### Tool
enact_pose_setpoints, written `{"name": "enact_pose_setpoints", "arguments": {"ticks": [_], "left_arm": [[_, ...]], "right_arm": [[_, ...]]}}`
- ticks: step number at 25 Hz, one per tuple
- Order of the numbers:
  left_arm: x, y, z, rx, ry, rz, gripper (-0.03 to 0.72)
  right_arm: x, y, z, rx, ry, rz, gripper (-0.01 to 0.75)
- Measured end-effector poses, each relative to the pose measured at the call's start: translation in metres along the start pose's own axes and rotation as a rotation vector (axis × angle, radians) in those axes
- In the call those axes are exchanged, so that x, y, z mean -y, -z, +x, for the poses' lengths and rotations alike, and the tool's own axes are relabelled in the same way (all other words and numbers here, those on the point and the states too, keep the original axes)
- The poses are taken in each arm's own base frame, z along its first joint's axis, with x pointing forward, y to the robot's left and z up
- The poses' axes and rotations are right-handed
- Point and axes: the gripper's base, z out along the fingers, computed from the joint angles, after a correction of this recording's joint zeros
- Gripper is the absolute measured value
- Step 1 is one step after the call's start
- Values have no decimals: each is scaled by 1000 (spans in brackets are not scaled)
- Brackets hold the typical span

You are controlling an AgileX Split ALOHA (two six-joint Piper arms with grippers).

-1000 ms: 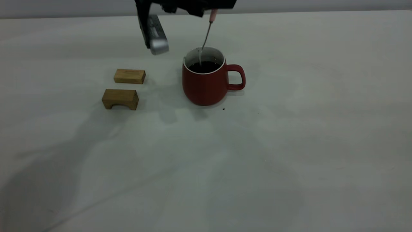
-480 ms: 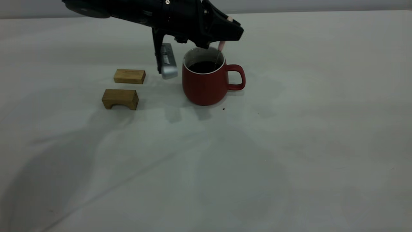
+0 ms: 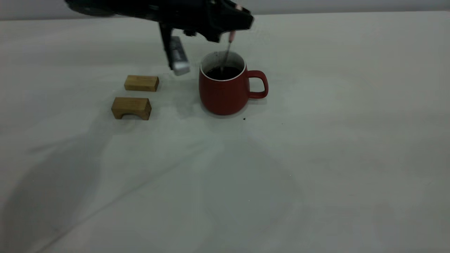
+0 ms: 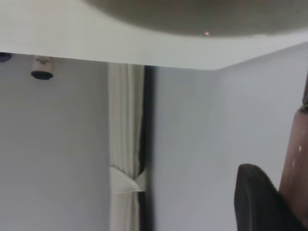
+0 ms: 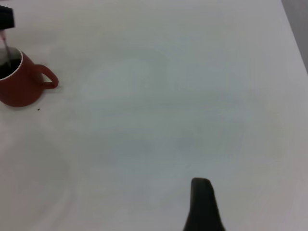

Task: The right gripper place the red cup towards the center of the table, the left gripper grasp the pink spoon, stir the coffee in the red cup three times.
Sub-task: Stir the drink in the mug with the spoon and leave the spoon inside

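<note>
Black and clenched on the spoon's (image 3: 227, 49) pink handle, our left gripper (image 3: 236, 21) hangs just above the cup (image 3: 225, 88), the stem dipping into the coffee (image 3: 223, 72). We see the cup far on the table (image 3: 316, 158), two wooden blocks (image 3: 135, 96) at its left. Our right gripper (image 5: 202, 204) stays well apart; it is empty, but whether open or closed we cannot tell.

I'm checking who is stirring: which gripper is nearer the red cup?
Left. The left gripper is just above the red cup, holding the pink spoon dipped in its coffee. The right gripper is far off over bare table.
</note>
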Motion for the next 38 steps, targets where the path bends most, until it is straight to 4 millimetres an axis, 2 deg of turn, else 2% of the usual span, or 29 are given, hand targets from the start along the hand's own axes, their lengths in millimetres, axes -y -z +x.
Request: {"name": "enact_pose_setpoints", "arguments": {"ticks": [3, 7, 12, 15, 18, 24, 27, 30, 35, 38], "left_arm": [[-11, -8, 0, -8, -2, -60, 141], [-17, -4, -4, 25, 39, -152, 141], [-2, 16, -15, 65, 114, -132, 141], [7, 17, -12, 56, 100, -85, 141], [11, 11, -3, 26, 58, -55, 141], [-10, -15, 2, 12, 49, -112, 141], [-16, -17, 1, 26, 25, -160, 141], [-15, -10, -4, 46, 4, -192, 141], [8, 15, -16, 60, 22, -135, 141], [17, 22, -17, 44, 49, -90, 141]], "right_arm": [[0, 0, 0, 0, 0, 0, 592], [0, 0, 0, 0, 0, 0, 592], [0, 0, 0, 0, 0, 0, 592], [0, 0, 0, 0, 0, 0, 592], [0, 0, 0, 0, 0, 0, 592], [0, 0, 0, 0, 0, 0, 592], [0, 0, 0, 0, 0, 0, 592], [0, 0, 0, 0, 0, 0, 592], [0, 0, 0, 0, 0, 0, 592], [0, 0, 0, 0, 0, 0, 592]]}}
